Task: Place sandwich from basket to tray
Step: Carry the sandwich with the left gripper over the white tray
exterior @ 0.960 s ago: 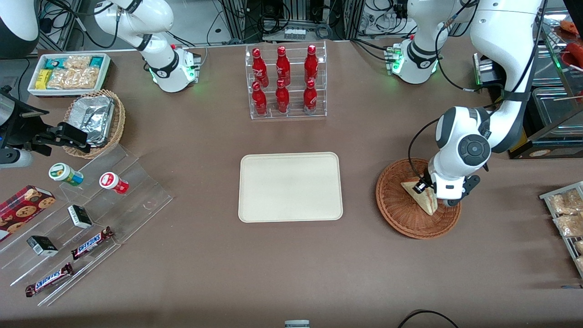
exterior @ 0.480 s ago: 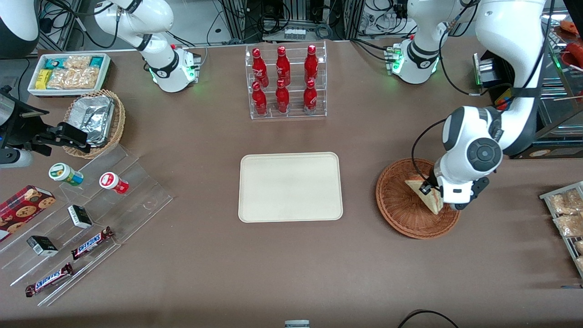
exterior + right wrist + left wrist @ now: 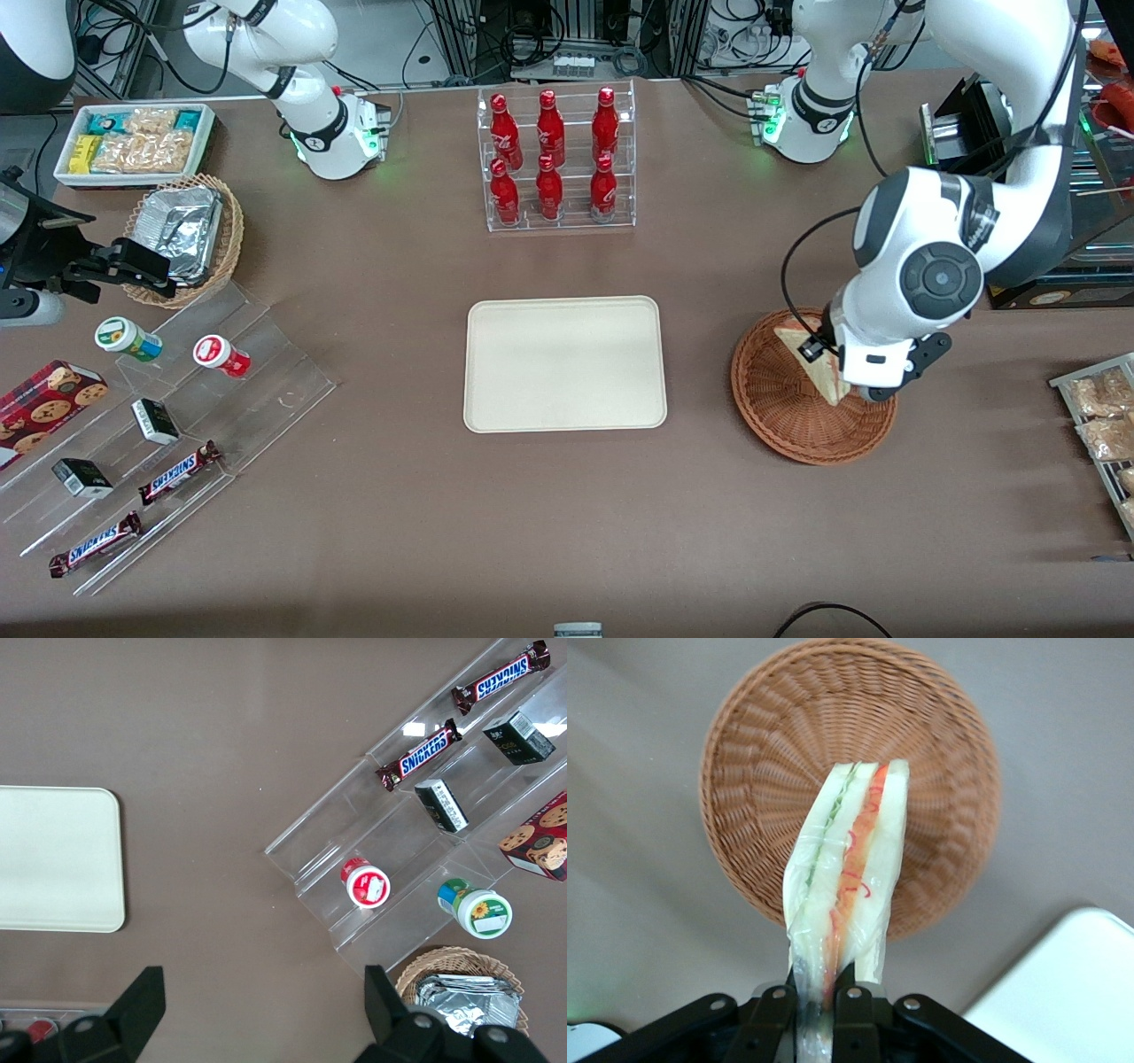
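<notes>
My left gripper (image 3: 828, 377) is shut on the sandwich (image 3: 811, 359), a pale bread wedge in clear wrap, and holds it lifted above the reddish-brown wicker basket (image 3: 780, 408). In the left wrist view the sandwich (image 3: 849, 877) hangs out from between my fingers (image 3: 855, 1010), its red and green filling edge showing, with the basket (image 3: 771, 753) bare below it. The cream tray (image 3: 564, 363) lies flat at the table's middle, toward the parked arm from the basket. A corner of the tray (image 3: 1072, 992) shows in the left wrist view, and its end (image 3: 58, 859) in the right wrist view.
A clear rack of red bottles (image 3: 556, 159) stands farther from the front camera than the tray. A metal tray of snack packets (image 3: 1099, 416) lies at the working arm's table end. A tan basket with foil (image 3: 186, 235), a white snack bin (image 3: 133, 142) and clear steps with snacks (image 3: 168, 416) are toward the parked arm's end.
My gripper has risen with the sandwich, lifting it off the basket floor. It swung first away from the tray, then back over the basket's part farther from the front camera.
</notes>
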Controlling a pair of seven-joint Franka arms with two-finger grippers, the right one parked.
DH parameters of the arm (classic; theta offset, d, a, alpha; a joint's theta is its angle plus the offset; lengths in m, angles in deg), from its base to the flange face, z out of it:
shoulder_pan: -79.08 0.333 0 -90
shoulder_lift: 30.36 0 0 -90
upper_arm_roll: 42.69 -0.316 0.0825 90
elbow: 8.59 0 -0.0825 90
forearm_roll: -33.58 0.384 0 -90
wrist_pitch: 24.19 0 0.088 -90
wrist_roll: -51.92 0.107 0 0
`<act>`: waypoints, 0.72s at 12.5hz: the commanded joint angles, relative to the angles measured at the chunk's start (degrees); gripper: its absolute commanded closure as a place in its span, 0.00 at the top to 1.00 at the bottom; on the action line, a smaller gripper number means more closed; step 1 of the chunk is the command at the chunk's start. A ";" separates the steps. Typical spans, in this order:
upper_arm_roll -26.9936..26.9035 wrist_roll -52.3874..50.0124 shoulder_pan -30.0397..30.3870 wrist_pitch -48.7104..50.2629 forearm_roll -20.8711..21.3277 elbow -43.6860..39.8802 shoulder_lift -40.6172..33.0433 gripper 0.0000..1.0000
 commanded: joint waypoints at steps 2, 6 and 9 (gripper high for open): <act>2.38 -0.71 -4.51 0.96 0.20 -3.65 2.60 0.00; 2.38 -1.50 -13.30 -0.89 0.20 -13.37 12.51 0.00; 2.38 -1.85 -18.05 -2.64 0.46 -19.19 18.32 0.00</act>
